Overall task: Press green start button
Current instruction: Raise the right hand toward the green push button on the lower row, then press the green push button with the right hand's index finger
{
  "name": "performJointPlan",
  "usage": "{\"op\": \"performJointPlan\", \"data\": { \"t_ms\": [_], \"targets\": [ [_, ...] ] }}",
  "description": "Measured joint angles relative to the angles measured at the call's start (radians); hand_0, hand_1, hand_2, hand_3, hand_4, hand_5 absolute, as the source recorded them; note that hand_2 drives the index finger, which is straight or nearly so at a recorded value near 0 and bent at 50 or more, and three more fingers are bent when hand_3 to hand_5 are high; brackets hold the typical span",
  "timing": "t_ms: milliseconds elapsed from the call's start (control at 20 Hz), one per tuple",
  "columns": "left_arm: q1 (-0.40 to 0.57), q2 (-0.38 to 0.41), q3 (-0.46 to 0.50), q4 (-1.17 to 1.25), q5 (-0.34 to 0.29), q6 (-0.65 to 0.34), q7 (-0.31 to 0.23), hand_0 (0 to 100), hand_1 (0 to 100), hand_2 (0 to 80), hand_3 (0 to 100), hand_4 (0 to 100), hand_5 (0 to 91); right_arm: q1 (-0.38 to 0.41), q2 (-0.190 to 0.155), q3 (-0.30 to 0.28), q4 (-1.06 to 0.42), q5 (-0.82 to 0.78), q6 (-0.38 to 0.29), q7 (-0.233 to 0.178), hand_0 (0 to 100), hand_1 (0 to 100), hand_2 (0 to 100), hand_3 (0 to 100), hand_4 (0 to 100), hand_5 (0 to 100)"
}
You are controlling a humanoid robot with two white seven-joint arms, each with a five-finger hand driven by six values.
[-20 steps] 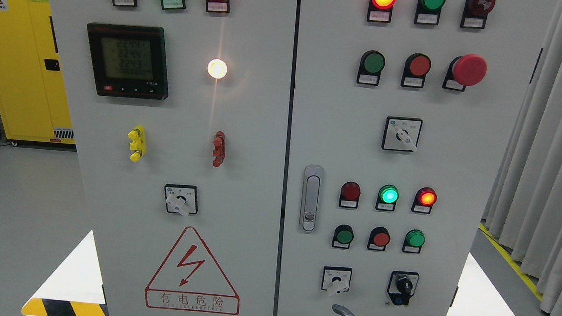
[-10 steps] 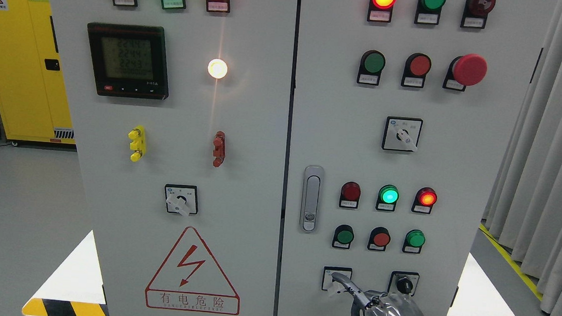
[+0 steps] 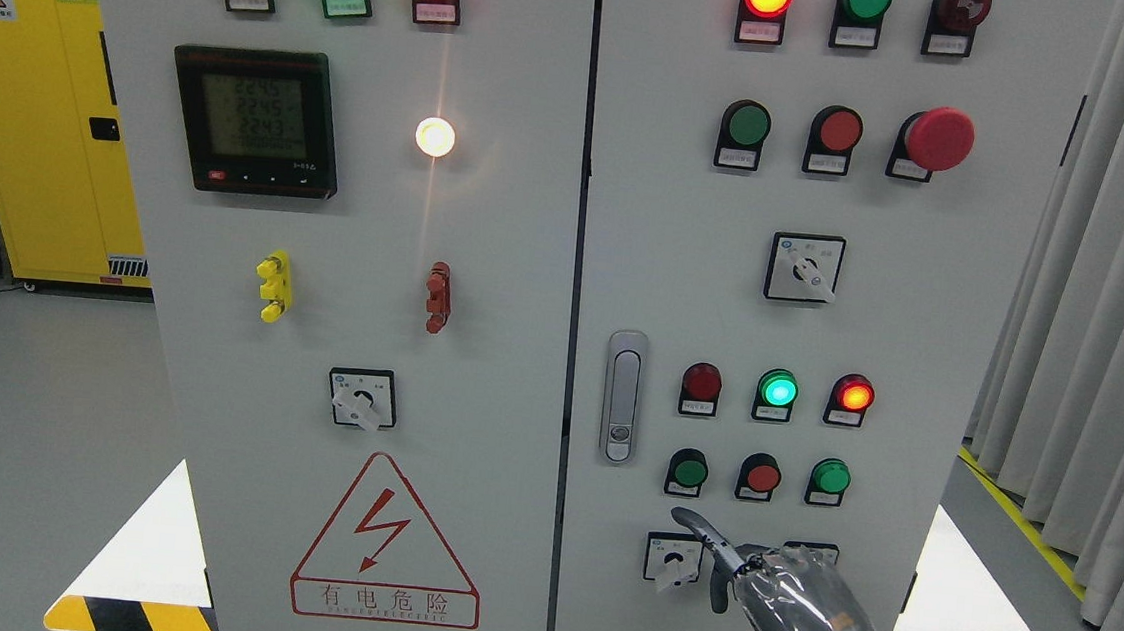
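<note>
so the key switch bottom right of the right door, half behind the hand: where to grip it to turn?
Only the top edge of the key switch shows behind the right hand, so its knob cannot be judged now. Probably pinch the projecting knob head-on from the front, since the cabinet door faces the camera squarely.

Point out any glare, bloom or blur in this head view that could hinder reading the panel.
Head view: the white lamp blooms and throws a vertical streak down the left door; lit indicators such as the green lamp glow with soft halos; the meter display is dim, digits hard to read; the robot hand shows shiny reflections but little blur.
</note>
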Motion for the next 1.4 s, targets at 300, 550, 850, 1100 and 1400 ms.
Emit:
{"op": "performJointPlan", "data": {
  "t_ms": [300, 550, 850, 1100, 1400],
  "targets": [
    [0.000, 0.000, 0.000, 0.000, 0.000, 0.000, 0.000, 12, 56, 0.0, 0, 0, 0.0, -0.029, 0.000, -0.005, 0.023, 0.001, 0.013, 0.002, 37, 72, 0, 74, 78, 80],
    [0.000, -0.001, 0.000, 0.000, 0.000, 0.000, 0.000, 12, 56, 0.0, 0, 0, 0.0, -0.044, -0.001, -0.016, 0.035, 0.000, 0.016, 0.005, 38, 72, 0, 74, 78, 80],
    [0.000, -0.001, 0.000, 0.000, 0.000, 0.000, 0.000, 12, 56, 0.0, 0, 0, 0.0, -0.055, -0.002, -0.022, 0.054, -0.002, 0.023, 0.003, 40, 73, 0, 74, 78, 80],
    [0.000, -0.001, 0.000, 0.000, 0.000, 0.000, 0.000, 12, 56, 0.0, 0, 0, 0.0, -0.059, -0.002, -0.014, 0.071, -0.003, 0.027, -0.001, 42, 73, 0, 74, 78, 80],
    [0.000, -0.001, 0.000, 0.000, 0.000, 0.000, 0.000, 12, 56, 0.0, 0, 0, 0.0, -0.063, -0.002, -0.008, 0.084, -0.004, 0.030, -0.003, 43, 73, 0, 73, 78, 80]
  ]
}}
